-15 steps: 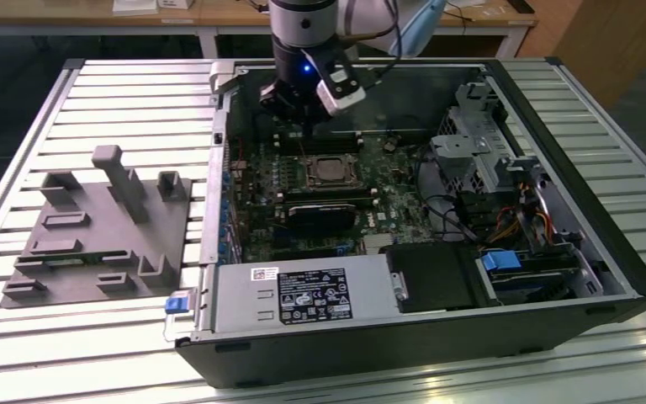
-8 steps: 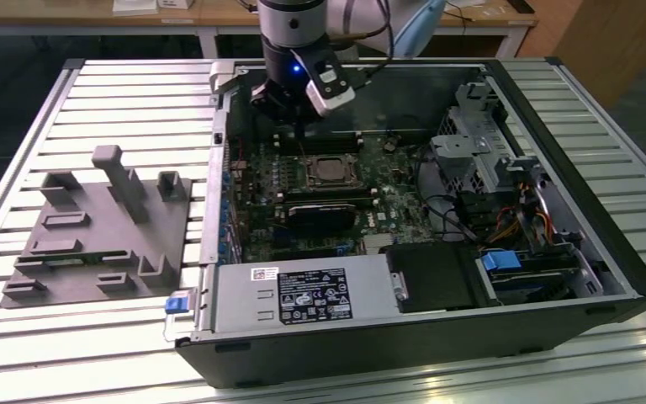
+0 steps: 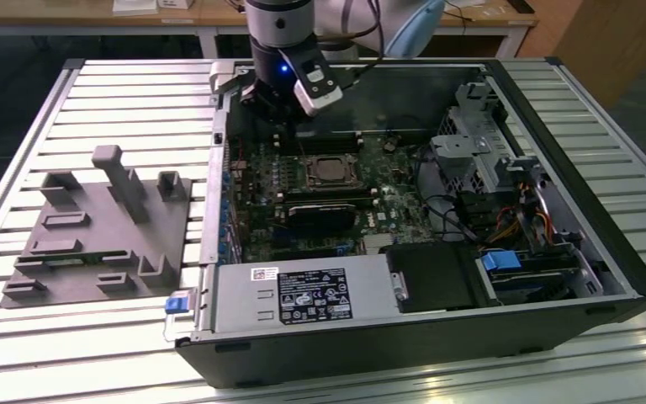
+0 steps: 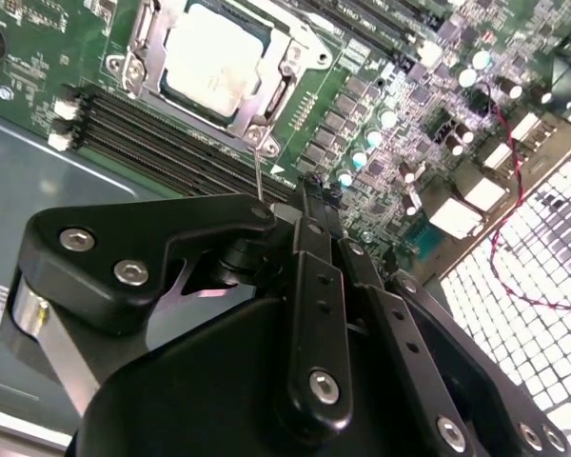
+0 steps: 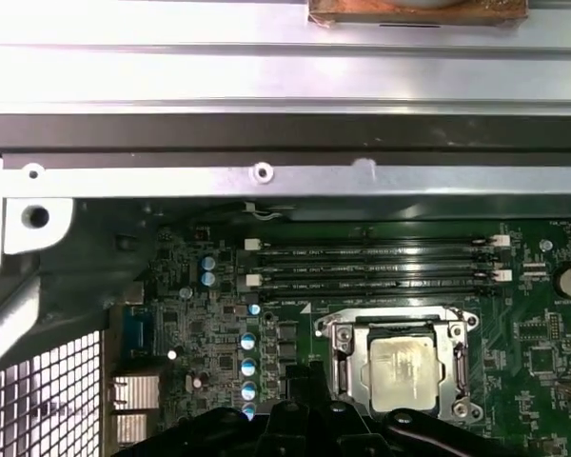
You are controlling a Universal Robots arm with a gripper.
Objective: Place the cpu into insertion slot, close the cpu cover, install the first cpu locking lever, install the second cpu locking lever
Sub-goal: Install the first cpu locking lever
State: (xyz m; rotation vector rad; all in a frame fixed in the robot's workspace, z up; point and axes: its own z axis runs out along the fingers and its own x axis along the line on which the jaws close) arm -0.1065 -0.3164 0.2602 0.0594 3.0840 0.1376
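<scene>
Exterior view: the gripper (image 3: 282,108) hangs over the far side of the open PC case (image 3: 592,252), above the motherboard (image 3: 300,206) and near the insertion slot (image 5: 325,328).
cpu: the cpu (image 4: 214,62) sits in the slot, silver top up, and looks flat.
cpu cover: the cpu cover (image 5: 349,367) is down, its frame lying around the chip with the window over it.
locking lever: a thin locking lever (image 4: 258,171) stands up from the socket corner, so I judge it not latched.
Gripper state: in the second wrist view the tips are drawn together with nothing seen between them. They are just beside the lever rod, and I can't tell if they touch it.
Progress: placing the chip and closing the cover look done. Both levers are left, and I can't make out the second one.
Off to the side: the grey fixture (image 3: 98,227) sits on the table (image 3: 31,337) at the exterior view's left, well apart from the case.
</scene>
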